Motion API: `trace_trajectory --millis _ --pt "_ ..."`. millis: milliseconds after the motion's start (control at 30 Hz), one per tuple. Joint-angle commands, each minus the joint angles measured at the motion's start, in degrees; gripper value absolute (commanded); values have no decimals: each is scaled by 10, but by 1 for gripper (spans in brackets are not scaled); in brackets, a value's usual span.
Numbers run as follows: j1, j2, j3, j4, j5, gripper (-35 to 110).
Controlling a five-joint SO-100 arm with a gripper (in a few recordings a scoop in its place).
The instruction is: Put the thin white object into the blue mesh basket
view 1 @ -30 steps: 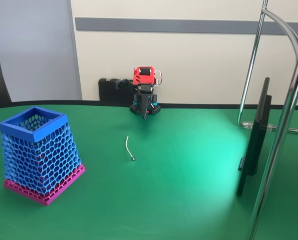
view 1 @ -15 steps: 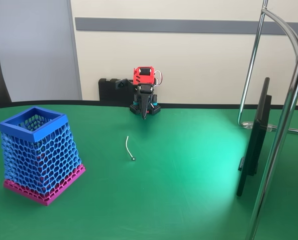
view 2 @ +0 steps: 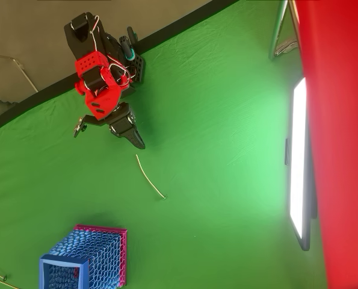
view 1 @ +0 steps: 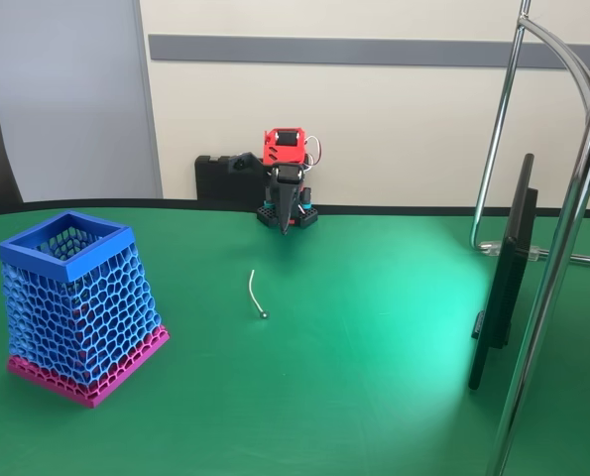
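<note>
My claw hung at the far edge of the green table, pointing down with its fingers drawn to a narrow point and holding nothing; from overhead it showed the same pinched shape. The white stick lay flat on the table well nearer than the claw, a little left of it in the fixed view, apart from everything, its dark tip at the near end. The blue basket stood upright far off to the near left. Compared with half a second before, I saw only a slight shift at the arm's upper part; stick and basket lay unchanged.
</note>
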Motion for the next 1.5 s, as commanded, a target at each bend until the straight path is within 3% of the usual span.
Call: trace_trajectory --millis 0,467,667,867,1000,1233,1467 --pt "11 -33 -52 2 -12 1" --pt "4 -254 -221 -33 63 1" --pt "-1 -364 -308 -25 20 1" --pt "2 -481 -397 -26 -105 1" --pt "11 -555 -479 27 -195 1" --pt "59 -661 -597 62 -458 1" --pt "82 -753 -655 45 -641 1"
